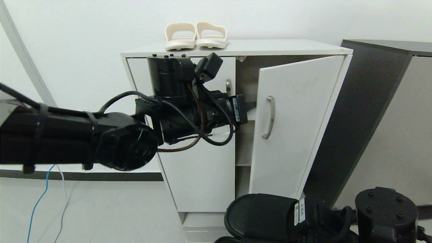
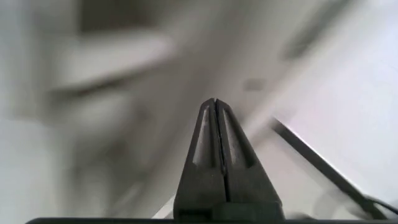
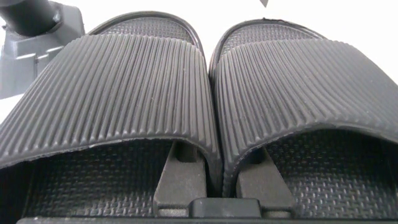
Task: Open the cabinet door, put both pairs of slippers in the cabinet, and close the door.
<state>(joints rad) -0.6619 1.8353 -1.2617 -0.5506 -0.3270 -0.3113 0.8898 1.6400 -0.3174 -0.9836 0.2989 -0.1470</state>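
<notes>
The cabinet [image 1: 287,47] stands against the wall, and its right door [image 1: 297,118] is swung partly out, hinged at the right side, so that its free edge with the long handle [image 1: 269,116] points toward the robot. Between this edge and the closed left door [image 1: 199,175] there is a narrow dark gap, where the front edge of a shelf [image 1: 243,164] is visible. The cream slippers [image 1: 195,35] lie side by side on the cabinet top, a little left of its middle. The black slippers [image 1: 260,214] are low in front of the open door, held by the right gripper [image 3: 217,180]: one jaw sits under each strap, and the two inner walls are clamped between them. The left gripper [image 2: 216,109] has its jaws pressed together on nothing, and its arm lies across the left door at handle height, with the tip at the gap. The arm covers much of the left door, and the background in the left wrist view is too blurred to make out. A dark grey unit [image 1: 371,118] stands close beside the cabinet on the right. On the left, bare floor [image 1: 111,209] carries thin cables [image 1: 37,202].
</notes>
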